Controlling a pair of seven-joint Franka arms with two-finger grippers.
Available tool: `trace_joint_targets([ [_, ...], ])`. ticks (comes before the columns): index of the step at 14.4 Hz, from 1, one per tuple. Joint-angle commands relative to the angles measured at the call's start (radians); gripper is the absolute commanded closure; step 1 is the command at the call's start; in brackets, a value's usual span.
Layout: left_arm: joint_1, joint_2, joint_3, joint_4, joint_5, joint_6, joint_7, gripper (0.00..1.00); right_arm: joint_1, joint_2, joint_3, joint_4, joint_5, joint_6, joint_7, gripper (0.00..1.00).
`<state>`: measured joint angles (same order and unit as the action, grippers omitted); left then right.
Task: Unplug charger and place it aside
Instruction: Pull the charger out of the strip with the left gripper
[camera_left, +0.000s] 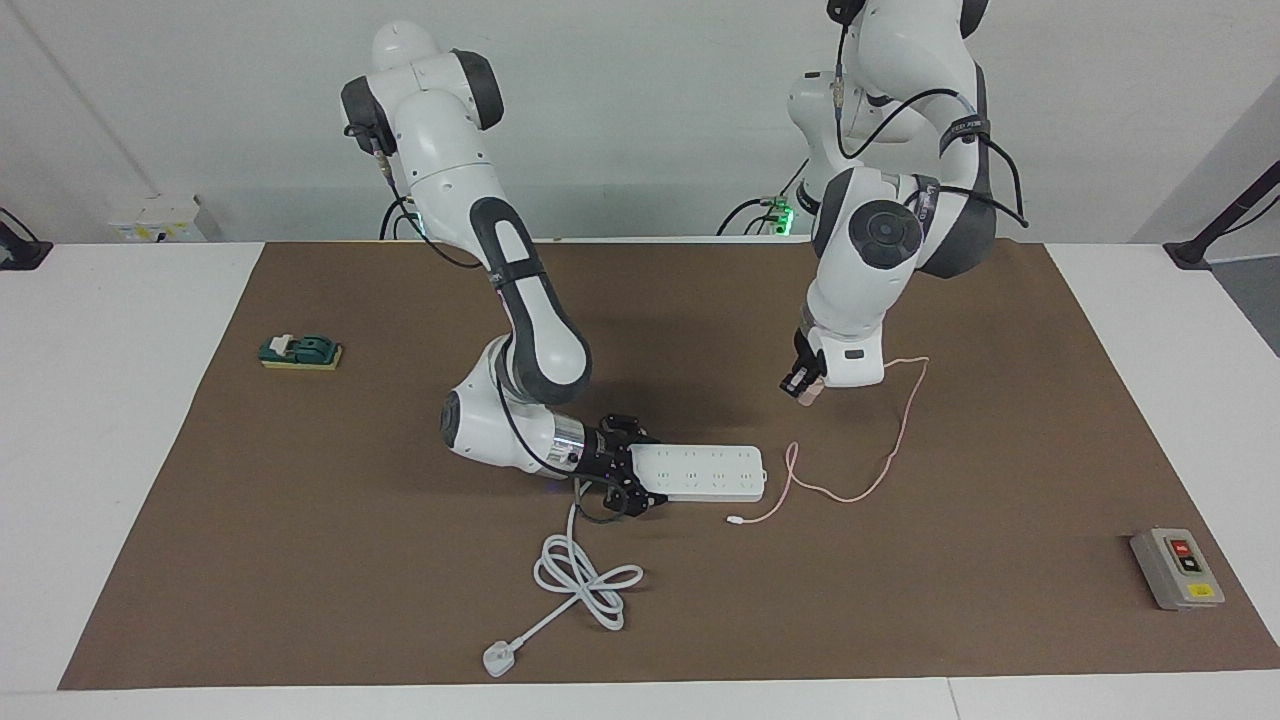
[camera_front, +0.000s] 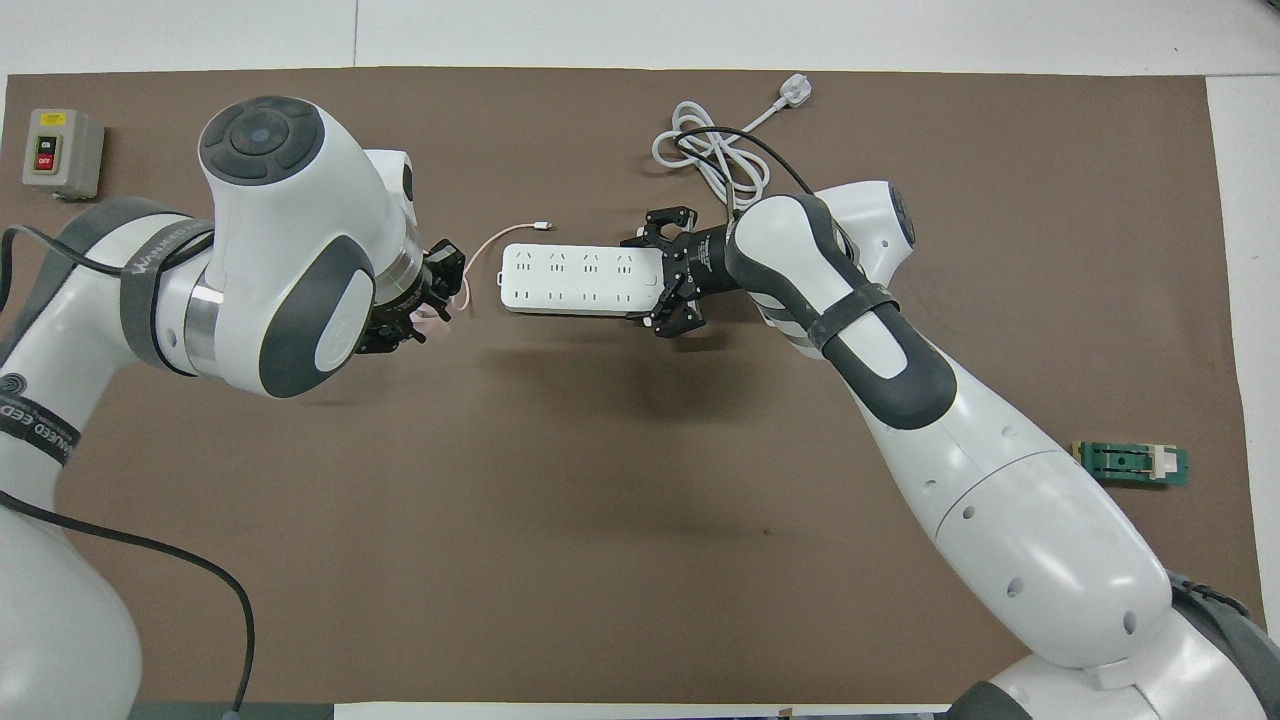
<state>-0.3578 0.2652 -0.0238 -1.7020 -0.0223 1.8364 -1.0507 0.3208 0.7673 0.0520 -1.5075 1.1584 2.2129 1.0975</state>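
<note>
The pale pink charger (camera_left: 813, 394) is out of the white power strip (camera_left: 705, 472) and held in my left gripper (camera_left: 806, 386), raised over the brown mat, nearer to the robots than the strip. In the overhead view the left gripper (camera_front: 432, 302) is beside the strip's free end (camera_front: 570, 280). The thin pink cable (camera_left: 905, 420) trails from the charger in a loop across the mat to its small connector (camera_left: 735, 520). My right gripper (camera_left: 632, 466) straddles the strip's cord end, fingers on both long sides; it also shows in the overhead view (camera_front: 662, 283).
The strip's thick white cord (camera_left: 585, 580) lies coiled farther from the robots and ends in a white plug (camera_left: 497, 658). A grey switch box (camera_left: 1177, 567) stands toward the left arm's end. A small green block (camera_left: 300, 351) lies toward the right arm's end.
</note>
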Motion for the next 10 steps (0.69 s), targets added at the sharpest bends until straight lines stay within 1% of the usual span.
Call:
trace_joint_targets([
  [1,0.033,-0.063,-0.002,-0.096,-0.008,0.013,0.179,1.0,-0.006,-0.023,-0.001,0.006,0.021,0.03,0.019,0.0],
  [3,0.065,-0.083,-0.002,-0.146,-0.008,0.055,0.295,1.0,-0.009,-0.04,-0.003,0.001,0.015,0.012,0.039,0.0],
  [5,0.085,-0.09,-0.002,-0.172,-0.008,0.102,0.377,1.0,-0.011,-0.078,-0.009,-0.025,0.014,-0.015,0.048,0.0],
  [9,0.155,-0.107,-0.004,-0.177,-0.016,0.098,0.633,1.0,-0.016,-0.157,-0.017,-0.077,0.0,-0.028,0.07,0.0],
  [10,0.175,-0.121,-0.004,-0.189,-0.051,0.104,0.68,1.0,-0.02,-0.176,-0.017,-0.088,-0.014,-0.033,0.076,0.0],
])
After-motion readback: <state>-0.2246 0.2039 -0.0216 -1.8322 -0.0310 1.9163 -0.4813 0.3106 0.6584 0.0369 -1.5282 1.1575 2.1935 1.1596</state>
